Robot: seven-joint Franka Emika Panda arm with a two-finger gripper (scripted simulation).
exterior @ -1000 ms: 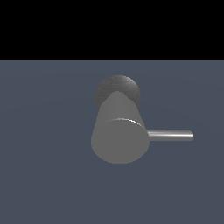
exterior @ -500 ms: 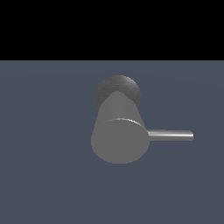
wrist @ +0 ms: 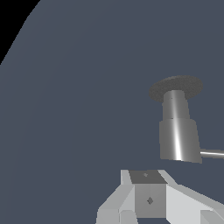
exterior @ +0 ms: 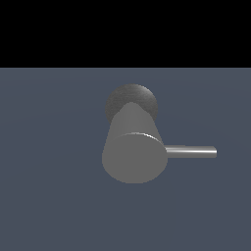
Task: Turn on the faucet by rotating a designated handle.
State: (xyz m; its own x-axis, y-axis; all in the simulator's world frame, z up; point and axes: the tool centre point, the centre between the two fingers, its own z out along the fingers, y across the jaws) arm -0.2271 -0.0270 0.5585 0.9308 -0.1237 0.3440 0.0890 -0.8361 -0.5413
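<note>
White and glossy, your gripper [wrist: 148, 205] shows only in the wrist view, where its blocky body fills the picture's edge; the fingertips fall outside the frame, so you cannot tell how far the jaws stand apart, and nothing is seen held in them. Near the gripper but clear of it stands the faucet [wrist: 177, 131], a glossy grey cylinder on a darker round base. Your target, the handle [wrist: 213, 153], juts sideways from the cylinder as a thin rod. From the exterior view, the faucet [exterior: 133, 147] presents its flat round end face, with the handle [exterior: 191, 152] pointing level toward the exterior view's right over the slate-blue counter [exterior: 49, 171].
</note>
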